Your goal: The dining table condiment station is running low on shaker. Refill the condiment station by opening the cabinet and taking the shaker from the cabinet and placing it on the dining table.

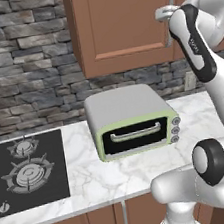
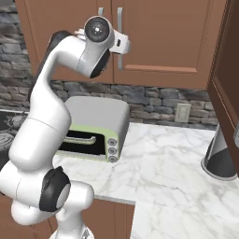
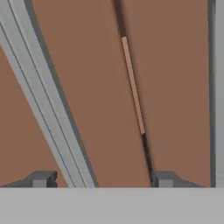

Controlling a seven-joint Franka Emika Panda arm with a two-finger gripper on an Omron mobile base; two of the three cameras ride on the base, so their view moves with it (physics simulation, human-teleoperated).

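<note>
The white arm reaches up to the closed cabinet [image 1: 122, 26] above the marble counter [image 2: 168, 158], its gripper [image 3: 103, 179] spread wide, grasping nothing, one silver bar handle [image 3: 48, 100] between its fingertips [image 3: 41, 179] near the door seam. A toaster oven [image 1: 133, 121] sits below, right of the stove [image 1: 26, 171].

Everything around me is lit evenly and flatly, with no glare and no hard-edged shadows. My base views are sharp. My hand view is softer, the cabinet [image 3: 96, 87] handle [image 3: 43, 100] slightly blurred.
</note>
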